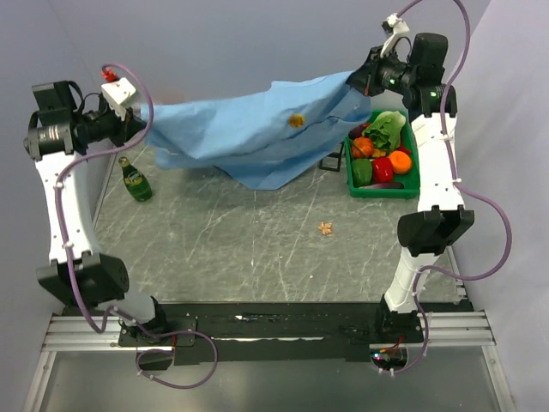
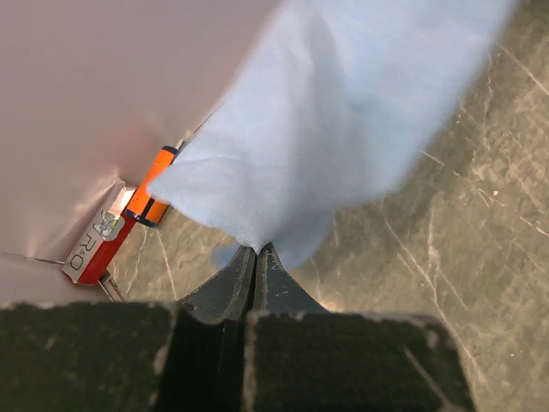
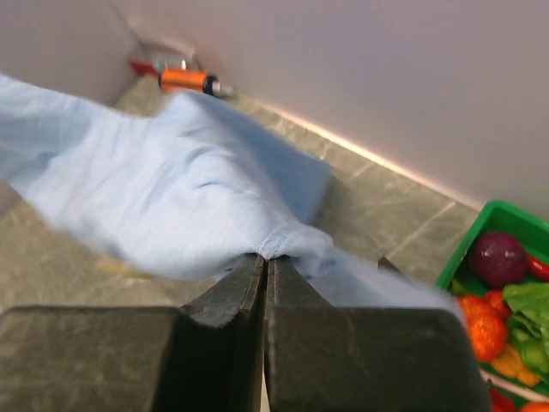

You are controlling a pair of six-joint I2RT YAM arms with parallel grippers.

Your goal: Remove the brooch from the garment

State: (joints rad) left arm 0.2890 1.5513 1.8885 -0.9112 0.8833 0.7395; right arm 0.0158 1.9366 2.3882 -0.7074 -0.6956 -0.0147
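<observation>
The light blue shirt (image 1: 249, 129) hangs stretched in the air between my two grippers, sagging in the middle. The tiny brownish-gold brooch (image 1: 296, 120) sits on the cloth right of its centre. My left gripper (image 1: 141, 127) is shut on the shirt's left end; in the left wrist view the fingertips (image 2: 256, 251) pinch a fold of the cloth (image 2: 343, 129). My right gripper (image 1: 356, 81) is shut on the shirt's right end; in the right wrist view its tips (image 3: 264, 257) clamp a seam of the cloth (image 3: 171, 180). The brooch shows blurred at the cloth's lower edge in the right wrist view.
A green bottle (image 1: 135, 180) lies at the left. A green crate (image 1: 415, 172) of vegetables stands at the right, also in the right wrist view (image 3: 493, 215). A small brownish-orange piece (image 1: 325, 227) lies on the table. An orange tube (image 2: 150, 193) and red box (image 2: 94, 245) lie by the wall.
</observation>
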